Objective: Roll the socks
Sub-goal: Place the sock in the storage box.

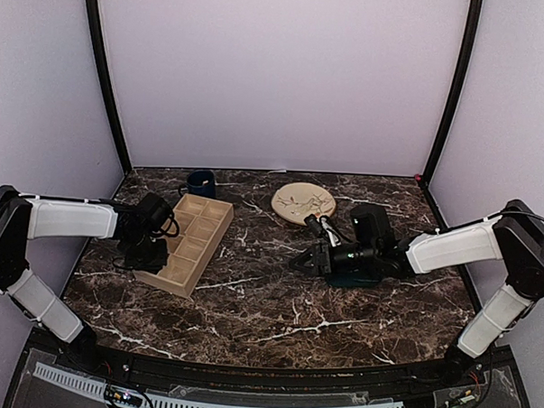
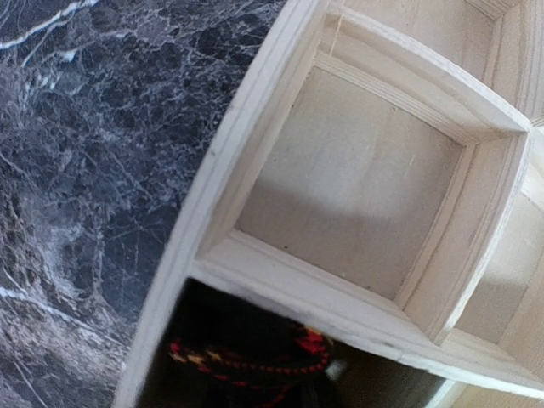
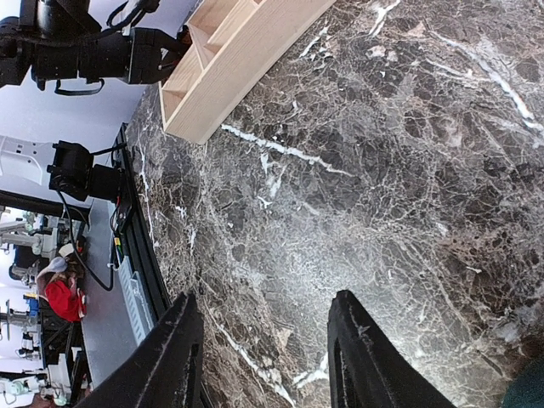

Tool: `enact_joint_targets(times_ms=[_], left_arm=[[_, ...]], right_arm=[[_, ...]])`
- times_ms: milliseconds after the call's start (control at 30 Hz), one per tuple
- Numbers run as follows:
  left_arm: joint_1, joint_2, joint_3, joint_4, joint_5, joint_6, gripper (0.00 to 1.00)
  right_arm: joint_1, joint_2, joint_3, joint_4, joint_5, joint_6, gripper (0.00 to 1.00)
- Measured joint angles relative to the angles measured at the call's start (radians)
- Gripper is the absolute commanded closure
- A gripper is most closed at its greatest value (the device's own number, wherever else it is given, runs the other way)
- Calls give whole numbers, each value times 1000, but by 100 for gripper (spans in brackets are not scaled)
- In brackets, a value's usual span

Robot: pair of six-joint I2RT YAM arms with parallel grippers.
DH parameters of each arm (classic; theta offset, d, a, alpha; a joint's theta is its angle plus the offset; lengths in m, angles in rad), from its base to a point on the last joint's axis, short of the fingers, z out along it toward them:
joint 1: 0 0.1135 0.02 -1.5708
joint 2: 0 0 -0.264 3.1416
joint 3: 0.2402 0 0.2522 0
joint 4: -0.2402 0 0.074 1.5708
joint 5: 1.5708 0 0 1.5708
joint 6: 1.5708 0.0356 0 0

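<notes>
The black argyle sock (image 2: 242,357) — dark fabric with red and yellow stitching — sits bunched in a compartment along the outer wall of the wooden tray (image 2: 280,280), only partly in view. The dark teal sock (image 1: 363,278) lies on the marble table (image 1: 276,313), right of centre — mostly hidden.

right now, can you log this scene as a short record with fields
tray: wooden, compartmented, left of centre
left gripper: over tray's near end, jaws unseen
right gripper: open, empty, above bare table
argyle sock: inside a tray compartment, under left gripper
teal sock: on table, under right gripper's wrist
mug: dark blue, behind tray
</notes>
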Motion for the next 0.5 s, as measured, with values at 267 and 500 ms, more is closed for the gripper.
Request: enact_joint_targets(times_ms=[267, 500], left_arm=[[0, -40, 0, -31, 40, 7, 48], [-2, -48, 7, -55, 52, 3, 47]], right_arm=[[0, 0, 0, 0, 0, -1, 54], [0, 0, 0, 1, 0, -1, 54]])
